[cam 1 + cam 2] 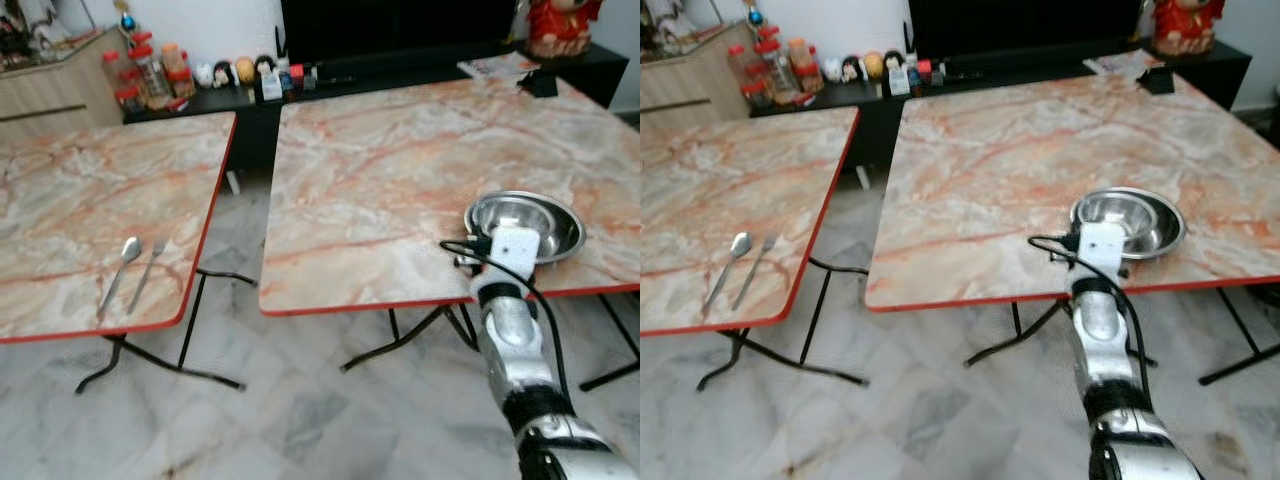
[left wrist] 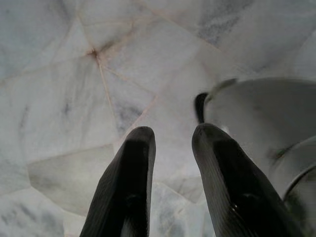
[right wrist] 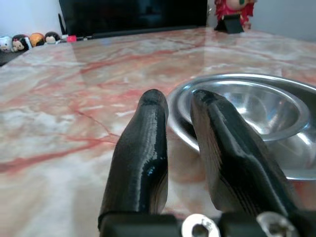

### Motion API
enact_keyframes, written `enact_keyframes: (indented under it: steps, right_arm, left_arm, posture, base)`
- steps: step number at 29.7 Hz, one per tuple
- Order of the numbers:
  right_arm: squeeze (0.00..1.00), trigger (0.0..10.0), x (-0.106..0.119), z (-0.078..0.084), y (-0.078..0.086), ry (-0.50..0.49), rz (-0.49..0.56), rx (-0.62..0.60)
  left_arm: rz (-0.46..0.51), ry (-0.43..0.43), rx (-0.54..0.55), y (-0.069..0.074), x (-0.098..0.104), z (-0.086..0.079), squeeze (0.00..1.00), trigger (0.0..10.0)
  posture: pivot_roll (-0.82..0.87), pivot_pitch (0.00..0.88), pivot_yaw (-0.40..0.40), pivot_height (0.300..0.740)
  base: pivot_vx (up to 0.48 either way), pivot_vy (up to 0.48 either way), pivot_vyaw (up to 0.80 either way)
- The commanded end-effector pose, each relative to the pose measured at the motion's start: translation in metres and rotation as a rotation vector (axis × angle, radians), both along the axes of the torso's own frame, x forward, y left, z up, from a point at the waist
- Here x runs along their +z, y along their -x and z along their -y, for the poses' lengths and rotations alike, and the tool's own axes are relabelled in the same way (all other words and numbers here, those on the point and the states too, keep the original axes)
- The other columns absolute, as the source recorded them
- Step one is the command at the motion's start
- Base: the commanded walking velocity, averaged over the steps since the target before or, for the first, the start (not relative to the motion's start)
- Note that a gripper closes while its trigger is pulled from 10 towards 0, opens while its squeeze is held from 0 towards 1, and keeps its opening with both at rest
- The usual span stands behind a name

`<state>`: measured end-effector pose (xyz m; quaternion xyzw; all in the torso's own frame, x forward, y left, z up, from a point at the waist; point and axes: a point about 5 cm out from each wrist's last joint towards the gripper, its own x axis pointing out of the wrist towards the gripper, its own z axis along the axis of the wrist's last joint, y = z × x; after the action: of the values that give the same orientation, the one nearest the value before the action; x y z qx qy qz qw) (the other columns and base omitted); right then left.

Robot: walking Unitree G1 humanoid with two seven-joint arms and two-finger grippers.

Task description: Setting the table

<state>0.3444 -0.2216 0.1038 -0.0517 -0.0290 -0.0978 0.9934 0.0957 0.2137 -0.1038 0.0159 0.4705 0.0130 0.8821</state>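
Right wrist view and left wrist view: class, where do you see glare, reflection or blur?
Right wrist view: the steel bowl shines with bright highlights, the marble table mirrors pale light, and the right gripper looms large and glossy. Left wrist view: soft, dim floor tiles beyond the left gripper, a blurred pale shape beside it.

Silver bowl [image 1: 525, 225] on red-edged, orange-veined marble table [image 1: 380, 170].
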Motion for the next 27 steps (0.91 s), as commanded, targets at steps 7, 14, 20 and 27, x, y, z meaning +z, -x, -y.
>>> enact_keyframes:
  steps: [7, 14, 20, 27]
  right_arm:
    - [0.0, 10.0, -0.003, -0.011, -0.003, -0.014, -0.013, 0.029]
    - [0.0, 10.0, -0.012, -0.014, 0.003, -0.001, -0.034, 0.047]
    - [0.0, 10.0, -0.02, -0.014, 0.011, -0.001, -0.045, 0.057]
    - [0.0, 10.0, -0.033, -0.01, 0.02, -0.005, -0.09, 0.039]
  left_arm:
    - [-0.018, -0.021, 0.007, 0.006, 0.0, -0.009, 0.0, 10.0]
    - [-0.019, -0.02, 0.004, 0.006, 0.0, -0.009, 0.0, 10.0]
    - [-0.02, -0.02, 0.0, 0.006, 0.0, -0.009, 0.0, 10.0]
    - [-0.02, -0.021, -0.004, 0.006, 0.0, -0.009, 0.0, 10.0]
  posture:
    - [-0.12, 0.008, 0.11, 0.736]
    - [-0.12, 0.014, 0.107, 0.736]
    - [-0.13, 0.019, 0.112, 0.736]
    - [-0.12, 0.02, 0.109, 0.736]
  base:
    - [0.0, 0.262, 0.0]
    - [0.0, 0.262, 0.0]
    - [0.0, 0.264, 0.0]
    - [0.0, 0.26, 0.0]
